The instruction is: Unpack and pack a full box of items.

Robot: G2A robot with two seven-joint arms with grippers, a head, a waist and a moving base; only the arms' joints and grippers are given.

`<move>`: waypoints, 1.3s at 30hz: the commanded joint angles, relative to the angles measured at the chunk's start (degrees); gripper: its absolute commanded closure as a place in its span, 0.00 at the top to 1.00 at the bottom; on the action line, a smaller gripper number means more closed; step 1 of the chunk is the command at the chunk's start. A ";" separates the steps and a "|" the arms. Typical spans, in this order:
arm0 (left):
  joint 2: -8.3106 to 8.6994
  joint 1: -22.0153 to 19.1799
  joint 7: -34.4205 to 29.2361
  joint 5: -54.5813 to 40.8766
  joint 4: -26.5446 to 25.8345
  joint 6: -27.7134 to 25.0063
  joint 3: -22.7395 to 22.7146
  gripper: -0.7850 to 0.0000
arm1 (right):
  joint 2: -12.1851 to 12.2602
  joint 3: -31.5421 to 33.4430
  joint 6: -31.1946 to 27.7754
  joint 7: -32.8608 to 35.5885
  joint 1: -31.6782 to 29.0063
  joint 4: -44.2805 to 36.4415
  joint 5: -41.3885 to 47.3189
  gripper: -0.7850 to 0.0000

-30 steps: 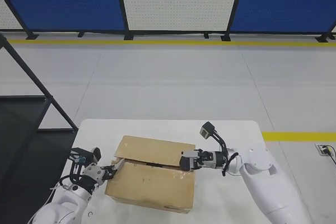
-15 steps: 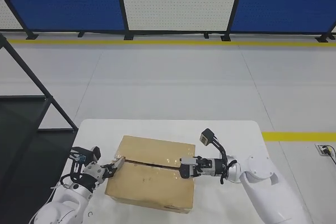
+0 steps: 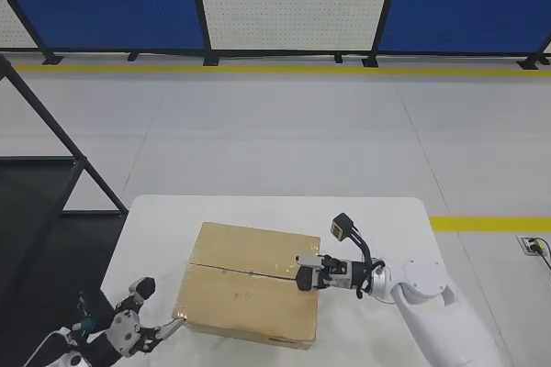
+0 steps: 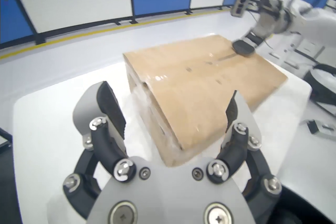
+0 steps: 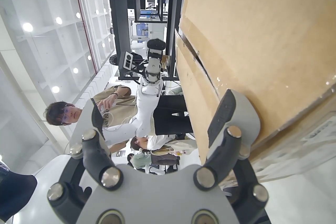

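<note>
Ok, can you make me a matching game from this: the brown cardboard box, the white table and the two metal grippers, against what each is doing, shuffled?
Things: 1 brown cardboard box; 2 white table; 3 left gripper; 4 right gripper.
States: A open, one finger on the box's top; B top flaps down; C open, by a near corner of the box; D carries the box.
Pairs: 1-B; 2-D; 3-C; 4-A.
</note>
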 commanded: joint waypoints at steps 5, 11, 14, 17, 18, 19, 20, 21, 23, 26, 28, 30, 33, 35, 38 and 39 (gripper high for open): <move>0.45 4.98 1.83 8.57 1.05 -8.42 -2.64 1.00 | 0.16 -0.07 -0.94 0.52 0.06 0.39 0.17 1.00; 0.13 4.33 1.15 13.97 2.69 -2.76 0.15 1.00 | 0.29 -0.24 -1.04 0.80 0.10 0.52 0.51 1.00; -0.28 2.63 0.44 14.27 4.69 1.65 2.94 1.00 | 0.35 -0.40 -1.30 0.88 0.19 0.55 0.40 1.00; -0.69 -0.04 -1.17 14.35 6.93 6.01 5.56 1.00 | 0.39 -0.56 -1.38 0.78 0.19 0.57 0.47 1.00; -0.83 -0.71 -1.40 13.84 7.70 6.56 6.54 1.00 | 0.39 -0.61 -1.40 0.80 0.16 0.58 0.59 1.00; -0.96 -1.47 -1.82 13.14 8.44 7.33 7.25 1.00 | 0.41 -0.66 -1.44 0.79 0.14 0.58 0.64 1.00; -1.08 -2.17 -2.36 12.77 8.91 8.00 7.94 1.00 | 0.42 -0.70 -1.49 0.76 0.12 0.59 0.65 1.00; -1.18 -2.80 -2.80 12.38 9.29 8.32 8.61 1.00 | 0.44 -0.75 -1.54 0.74 0.07 0.58 0.67 1.00; -1.40 -3.94 -3.36 11.27 10.07 9.33 9.72 1.00 | 0.47 -0.82 -1.75 0.72 -0.07 0.49 0.85 1.00; -1.76 -5.24 -3.95 9.65 10.68 11.46 11.19 1.00 | 0.53 -0.88 -1.82 0.64 -0.15 0.41 0.90 1.00; -1.93 -5.77 -4.07 9.20 10.80 12.32 11.89 1.00 | 0.57 -0.94 -1.82 0.58 -0.17 0.36 0.93 1.00; -2.10 -5.96 -3.83 8.55 10.92 13.04 12.49 1.00 | 0.60 -1.01 -1.86 0.50 -0.16 0.31 0.98 1.00; -2.29 -6.18 -3.93 8.29 10.74 13.89 13.27 1.00 | 0.63 -1.19 -1.96 0.48 -0.08 0.17 0.85 1.00; -2.43 -6.33 -3.92 8.14 10.65 14.53 13.81 1.00 | 0.64 -1.24 -2.07 0.17 0.07 -0.08 0.79 1.00; -2.61 -6.60 -4.03 7.84 10.41 15.37 14.49 1.00 | 0.69 -1.27 -2.37 -0.12 0.11 -0.21 0.72 1.00; -2.68 -6.69 -4.03 7.60 10.35 15.66 14.69 1.00 | 0.71 -1.26 -2.45 -0.25 0.13 -0.21 0.67 1.00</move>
